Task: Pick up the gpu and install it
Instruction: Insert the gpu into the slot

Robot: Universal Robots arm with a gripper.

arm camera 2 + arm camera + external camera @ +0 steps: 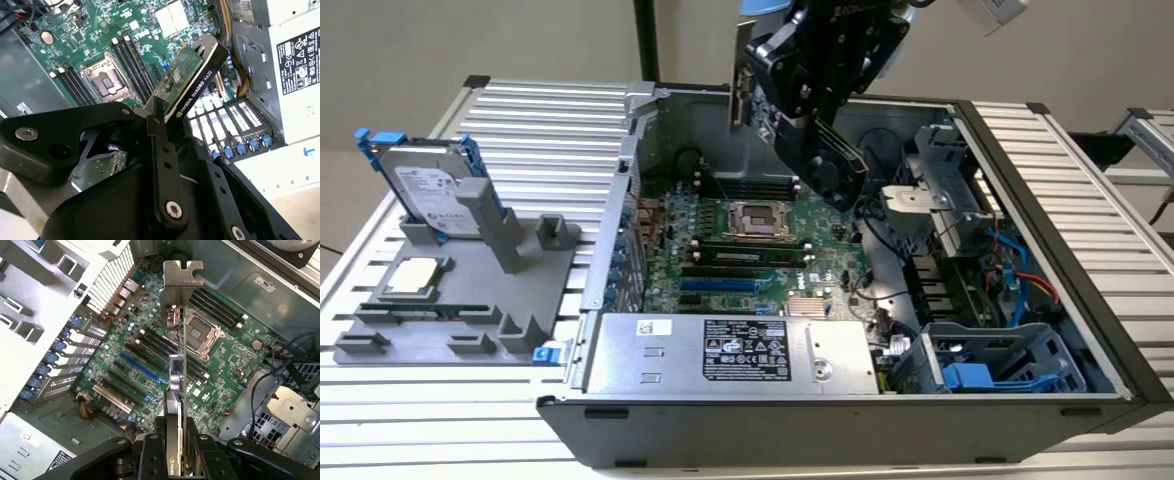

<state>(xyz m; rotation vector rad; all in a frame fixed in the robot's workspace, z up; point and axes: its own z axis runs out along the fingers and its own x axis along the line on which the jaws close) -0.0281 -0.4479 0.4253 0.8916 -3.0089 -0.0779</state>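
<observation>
Open computer case (854,430), pincer (177,450) clamping green gpu (186,75)

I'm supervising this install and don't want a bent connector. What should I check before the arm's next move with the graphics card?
1. Grip: the gripper is shut on the graphics card: ok.
2. Card seated: it hangs above the motherboard and touches no slot: not ok.
3. Free slots: the blue slot and the long slots beside it look unoccupied: ok.
4. Metal bracket lined up with the rear openings: not ok.
5. Access: the case lies with its side open: ok.
</observation>
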